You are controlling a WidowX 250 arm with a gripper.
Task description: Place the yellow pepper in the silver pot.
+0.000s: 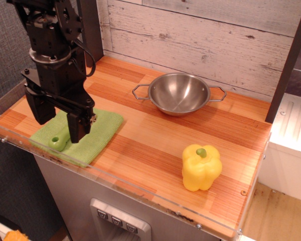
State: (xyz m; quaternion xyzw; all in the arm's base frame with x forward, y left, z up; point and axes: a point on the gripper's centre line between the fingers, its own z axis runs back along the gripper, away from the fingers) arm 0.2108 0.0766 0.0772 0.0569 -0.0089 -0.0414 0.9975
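Note:
The yellow pepper [201, 167] stands upright with its green stem up near the front right of the wooden counter. The silver pot [178, 93] sits empty at the back middle, its two wire loop handles out to the sides. My gripper [58, 120] hangs at the far left over a green cloth [80, 134]. Its two black fingers are spread apart with nothing between them. It is far from both the pepper and the pot.
A green spatula handle [57, 142] lies on the cloth just below the gripper. A clear acrylic rim [140, 190] runs along the counter's front edge. A white plank wall stands behind, and a dark post [288, 65] rises at the right.

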